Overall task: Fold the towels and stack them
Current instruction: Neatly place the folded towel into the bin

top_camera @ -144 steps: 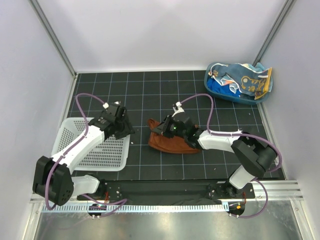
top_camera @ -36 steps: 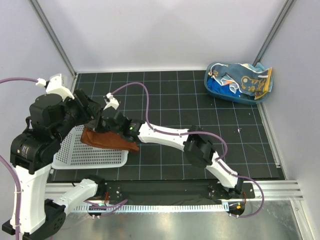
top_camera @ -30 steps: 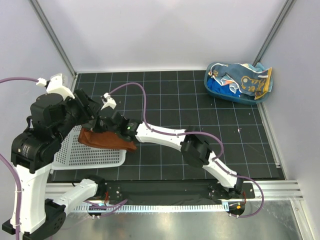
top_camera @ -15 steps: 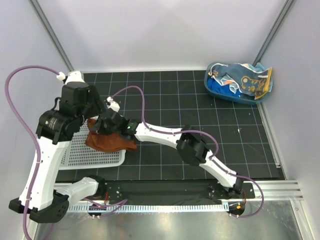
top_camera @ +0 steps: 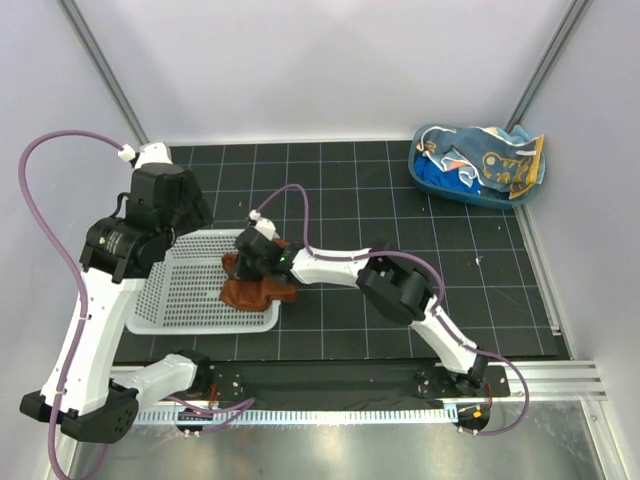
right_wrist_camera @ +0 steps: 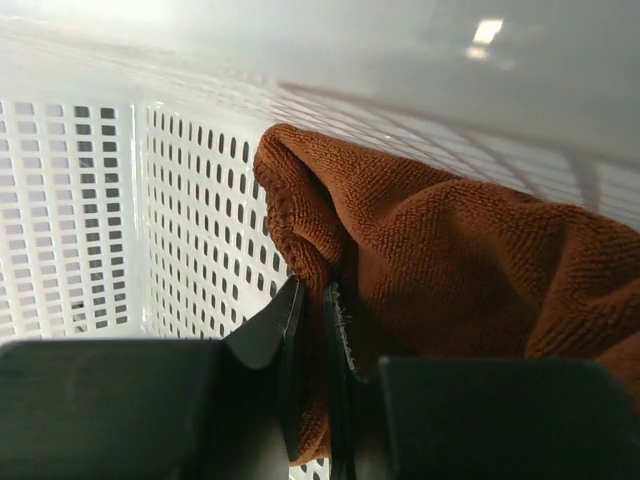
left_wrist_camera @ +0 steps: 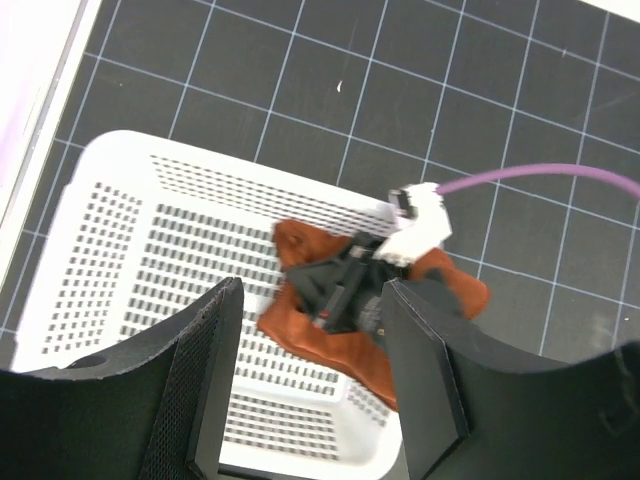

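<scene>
crumpled rust-brown towel (top_camera: 256, 294) (fuzzy, bunched)

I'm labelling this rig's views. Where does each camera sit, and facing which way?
Top external: above and behind the arms, looking down on the table; both show, right hand on the towel at the basket.
Left wrist: high on the left arm, looking down at the basket; open left hand frames it.
Right wrist: low by the basket wall, facing the towel its fingers pinch.
Shared: all show towel and basket.
</scene>
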{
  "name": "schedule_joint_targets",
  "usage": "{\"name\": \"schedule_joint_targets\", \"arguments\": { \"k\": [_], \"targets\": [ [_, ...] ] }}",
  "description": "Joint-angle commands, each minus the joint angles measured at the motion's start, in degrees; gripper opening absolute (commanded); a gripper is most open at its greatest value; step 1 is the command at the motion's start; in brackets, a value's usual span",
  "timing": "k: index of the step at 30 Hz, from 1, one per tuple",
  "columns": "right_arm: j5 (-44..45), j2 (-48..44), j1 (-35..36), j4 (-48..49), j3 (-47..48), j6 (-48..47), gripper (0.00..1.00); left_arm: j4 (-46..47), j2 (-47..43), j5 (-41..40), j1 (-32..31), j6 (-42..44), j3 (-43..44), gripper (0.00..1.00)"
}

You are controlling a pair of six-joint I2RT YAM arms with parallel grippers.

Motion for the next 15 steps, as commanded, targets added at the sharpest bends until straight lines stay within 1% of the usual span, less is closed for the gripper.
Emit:
{"name": "schedule_joint_targets", "arguments": {
  "k": [1,4,8,9,11,12,15],
  "targets": [
    [-0.6,-6.4,-2.3,0.0,-5.4,-2.3,0.01,3.5,0.5,-1.4,0.4,-0.4,-1.6,0.62],
    [-1.1,-8.9,-3.2,0.8,-9.0,-2.9,0.01,4.3,1.1,-1.7,1.3,-0.4,-3.7,0.62],
    [-1.7,-10.2,-3.9,1.4,-10.8,-3.4,0.01,5.8,3.1,-0.6,5.9,0.9,-7.1,0.64],
    [-1.7,-10.4,-4.0,1.5,-11.2,-3.4,0.01,6.2,3.4,-0.2,9.1,1.9,-7.9,0.63],
    [-1.7,-11.0,-4.2,1.7,-11.9,-3.4,0.01,7.4,4.1,0.1,12.3,3.3,-10.4,0.63],
    [-1.8,-11.1,-4.3,1.8,-12.1,-3.3,0.01,8.0,4.8,-0.1,15.9,3.8,-11.3,0.63],
    [-2.2,-11.5,-4.6,1.7,-12.0,-3.7,0.01,9.1,6.9,0.4,19.6,4.0,-13.0,0.64]
  ]
}}
